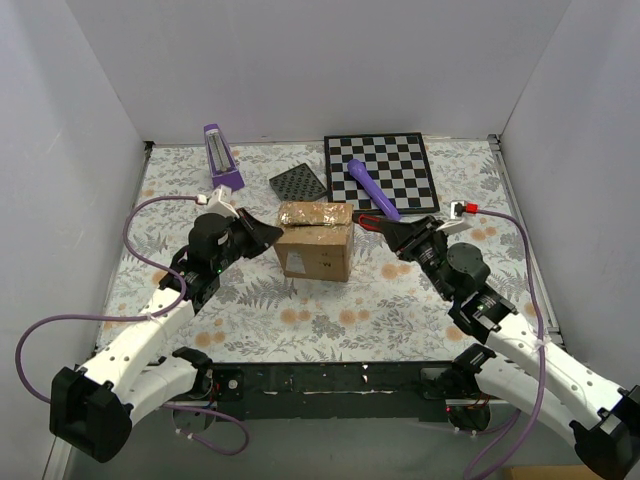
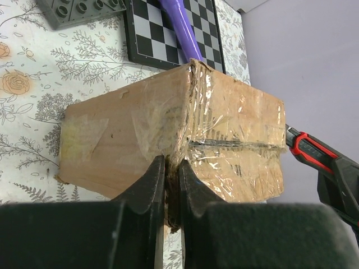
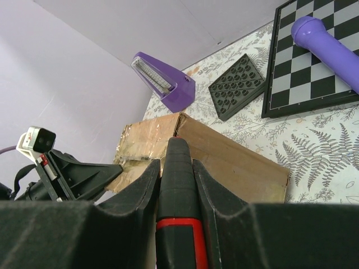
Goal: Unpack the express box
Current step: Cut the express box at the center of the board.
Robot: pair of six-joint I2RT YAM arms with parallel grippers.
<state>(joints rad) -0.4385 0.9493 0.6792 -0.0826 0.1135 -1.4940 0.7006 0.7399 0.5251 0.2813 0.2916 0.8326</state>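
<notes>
**A:** Top view: the box is sitting mid-frame. Why's the left gripper pressing at its left side?

**B:** Bracing it, I'd guess. In the left wrist view its jaws are pinching the box's taped corner edge.

**A:** And the right wrist view?

**B:** The right gripper is clamping a cutter and pointing it at the box's top edge. It's probably going for the tape.

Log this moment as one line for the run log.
left gripper shut on express box edge | right gripper shut on black-and-red cutter | cutter tip at box, contact unclear | flaps taped shut
</notes>
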